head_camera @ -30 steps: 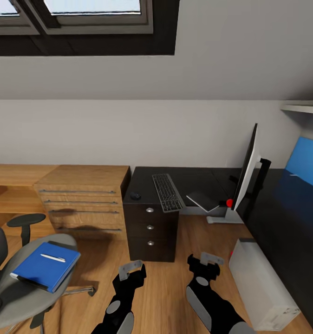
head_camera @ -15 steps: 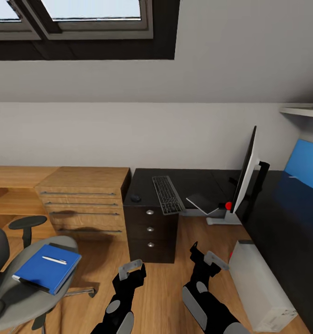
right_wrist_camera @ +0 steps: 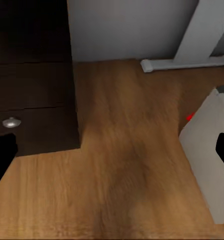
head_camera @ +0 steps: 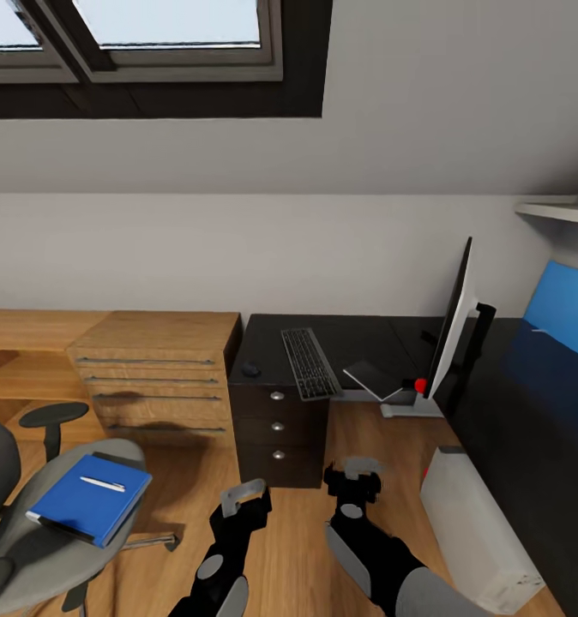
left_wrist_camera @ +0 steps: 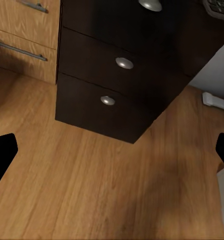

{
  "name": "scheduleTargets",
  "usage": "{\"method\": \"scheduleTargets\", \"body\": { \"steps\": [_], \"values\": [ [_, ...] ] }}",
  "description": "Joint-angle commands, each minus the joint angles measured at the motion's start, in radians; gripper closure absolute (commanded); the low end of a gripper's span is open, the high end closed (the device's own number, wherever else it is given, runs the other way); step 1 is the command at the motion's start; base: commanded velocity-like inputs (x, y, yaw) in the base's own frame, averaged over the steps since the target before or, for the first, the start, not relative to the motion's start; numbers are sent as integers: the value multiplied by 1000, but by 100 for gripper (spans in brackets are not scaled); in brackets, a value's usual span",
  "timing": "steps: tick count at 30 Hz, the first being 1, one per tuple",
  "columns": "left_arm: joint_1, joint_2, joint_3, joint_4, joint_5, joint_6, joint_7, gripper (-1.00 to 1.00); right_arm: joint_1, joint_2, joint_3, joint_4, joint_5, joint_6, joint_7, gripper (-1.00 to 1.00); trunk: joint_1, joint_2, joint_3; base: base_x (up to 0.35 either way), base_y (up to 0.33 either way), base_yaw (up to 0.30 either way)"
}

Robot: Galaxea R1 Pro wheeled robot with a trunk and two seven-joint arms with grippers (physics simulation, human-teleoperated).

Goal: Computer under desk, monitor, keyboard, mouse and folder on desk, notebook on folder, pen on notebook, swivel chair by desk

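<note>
The black desk (head_camera: 358, 336) carries the grey keyboard (head_camera: 309, 362), with the small dark mouse (head_camera: 251, 369) to its left. The monitor (head_camera: 454, 321) stands edge-on at the desk's corner, a red dot at its lower corner. A thin dark grey slab (head_camera: 373, 378), perhaps the notebook, lies tilted beside it. The pale computer (head_camera: 473, 527) stands on the floor by the desk. The blue folder (head_camera: 90, 509) lies on the swivel chair (head_camera: 27, 561) with the pen (head_camera: 100, 483) on top. My left gripper (head_camera: 244, 501) (left_wrist_camera: 112, 155) and right gripper (head_camera: 353, 480) (right_wrist_camera: 112, 152) hang open above the floor, holding nothing.
A light wooden counter with bar-handled drawers (head_camera: 152, 377) stands left of the desk's dark drawer unit (head_camera: 278, 426). A white leg with a foot (right_wrist_camera: 184, 62) rests on the wooden floor under the desk. A blue back panel (head_camera: 563, 313) rises at the right.
The right gripper has swung left and turned, now nearer the drawer unit. The left gripper holds still. The whole view has shifted slightly as the camera moved.
</note>
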Motion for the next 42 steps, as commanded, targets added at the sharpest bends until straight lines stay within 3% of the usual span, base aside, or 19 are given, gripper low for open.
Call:
{"method": "scheduleTargets", "body": {
  "steps": [1, 3, 5, 6, 10, 13, 19, 24, 27, 28, 32, 36, 42],
  "values": [
    [-1, 1, -11, -3, 6, 1, 7, -100, -5, -3, 13, -21, -8, 85, 22, -100, -4, 6, 2, 0, 0, 0],
    [-1, 1, -20, -4, 6, 2, 7, -100, -8, -9, 7, -50, -8, 168, 44, -100, -12, 20, 8, 0, 0, 0],
    [-1, 1, -33, -7, 6, 2, 8, -100, -13, -18, -33, -99, -9, 268, 63, -100, -19, 34, 15, 0, 0, 0],
    [-1, 1, -44, -10, 6, 2, 8, -100, -17, -23, -111, -140, -10, 332, 73, -100, -23, 41, 18, 0, 0, 0],
    [-1, 2, -52, -17, 6, 3, 9, -100, -20, -28, -225, -175, -7, 383, 77, -100, -38, 69, 30, 0, 0, 0],
    [-1, 3, -55, -29, 7, 3, 9, -100, -21, -29, -284, -206, -5, 465, 78, -100, -50, 90, 40, 0, 0, 0],
    [-1, 4, -57, -59, 7, 6, 16, -100, -22, -29, -321, -294, -12, 699, 82, -100, -73, 132, 58, 0, 0, 0],
    [-1, 4, -57, -91, 9, 57, 37, -100, -21, -32, -330, -383, -17, 806, 82, -100, -92, 167, 74, 0, 0, 0],
    [-1, 4, -57, -117, 10, 140, 55, -100, -19, -38, -334, -433, -19, 830, 82, -100, -104, 188, 84, 0, 0, 0],
    [-1, 4, -57, -135, 12, 204, 65, -100, -19, -45, -338, -457, -19, 840, 81, -100, -107, 195, 87, 0, 0, 0],
    [-1, 4, -54, -159, 14, 301, 79, -100, -17, -65, -342, -501, -14, 852, 79, -100, -123, 223, 99, 0, 0, 0],
    [-1, 4, -50, -203, 16, 356, 87, -100, 19, -119, -342, -648, -15, 857, 81, -100, -138, 251, 112, 0, 0, 0],
    [-1, 4, -48, -228, 30, 369, 90, -100, 55, -139, -342, -716, -19, 861, 83, -100, -161, 293, 131, 0, 0, 0]
  ]
}}
